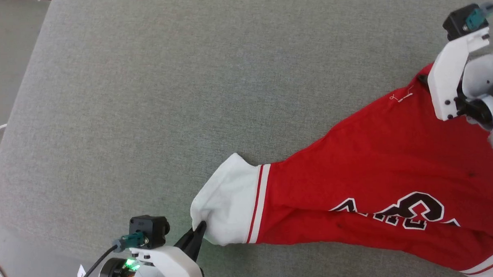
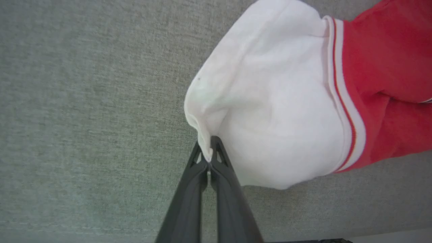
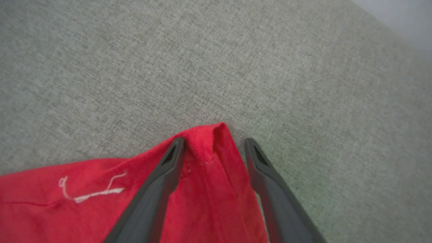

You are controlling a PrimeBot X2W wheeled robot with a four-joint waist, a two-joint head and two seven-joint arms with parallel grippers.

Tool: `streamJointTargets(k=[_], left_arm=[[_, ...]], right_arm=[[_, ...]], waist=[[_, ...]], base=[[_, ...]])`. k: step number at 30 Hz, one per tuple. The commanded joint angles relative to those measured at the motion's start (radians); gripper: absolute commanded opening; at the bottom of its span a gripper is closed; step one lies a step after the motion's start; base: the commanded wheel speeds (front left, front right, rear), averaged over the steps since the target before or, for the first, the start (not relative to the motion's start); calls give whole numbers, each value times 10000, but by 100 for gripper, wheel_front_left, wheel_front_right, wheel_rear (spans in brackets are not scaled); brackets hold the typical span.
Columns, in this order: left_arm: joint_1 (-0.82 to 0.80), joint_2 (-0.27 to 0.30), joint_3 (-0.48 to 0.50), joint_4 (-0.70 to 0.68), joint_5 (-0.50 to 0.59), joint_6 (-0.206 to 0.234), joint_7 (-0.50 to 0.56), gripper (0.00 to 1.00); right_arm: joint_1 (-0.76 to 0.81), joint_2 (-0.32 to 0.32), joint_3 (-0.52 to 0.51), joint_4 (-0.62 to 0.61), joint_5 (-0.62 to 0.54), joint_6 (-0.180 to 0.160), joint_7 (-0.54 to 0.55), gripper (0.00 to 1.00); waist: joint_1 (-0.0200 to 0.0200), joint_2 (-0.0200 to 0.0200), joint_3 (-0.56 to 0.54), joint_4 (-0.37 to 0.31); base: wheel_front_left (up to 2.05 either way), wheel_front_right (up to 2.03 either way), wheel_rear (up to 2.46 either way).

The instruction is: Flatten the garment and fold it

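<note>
So the shirt is on the right half of the cushion, bunched into a long diagonal strip. Its white sleeve sits near the front edge, and the red body runs back and right toward the far right side. The lettering is half buried in a fold, so it's nowhere near flat yet.

The left gripper is pinched tight on the sleeve's rim, with a thin bit of white cloth right between the tips. The right gripper is spread wide, one finger lying on the red cloth and the other on bare cushion, straddling a red corner without gripping it.

My guess is the corner's already lined up between those fingers, so the right arm just needs to close. Then both can pull apart along that diagonal to stretch it out.
</note>
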Motion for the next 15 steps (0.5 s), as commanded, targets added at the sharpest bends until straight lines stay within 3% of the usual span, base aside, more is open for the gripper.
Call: streamJointTargets(k=[1,3,6,8,15], left_arm=[[-187,-10,-10,52,-1,-41,-67,0],[-180,23,4,86,-4,-31,-69,0],[-142,59,26,79,-16,8,-67,0],[-115,59,18,60,-40,23,-51,0],[235,267,136,-92,-70,153,-68,0]], right_arm=[[142,8,100,352,-138,-11,569,38],[150,31,85,373,-245,-11,974,0],[417,157,-166,156,-209,-11,869,0],[736,240,-498,-147,-186,-11,155,0],[2629,854,-1632,-1716,157,-11,-4005,0]], waist=[[0,0,-10,14],[0,0,-95,-21],[0,0,-270,-150],[0,0,-420,-250],[0,0,-1131,-882]], base=[[0,0,0],[0,0,0],[0,0,0],[0,0,0],[0,0,0]])
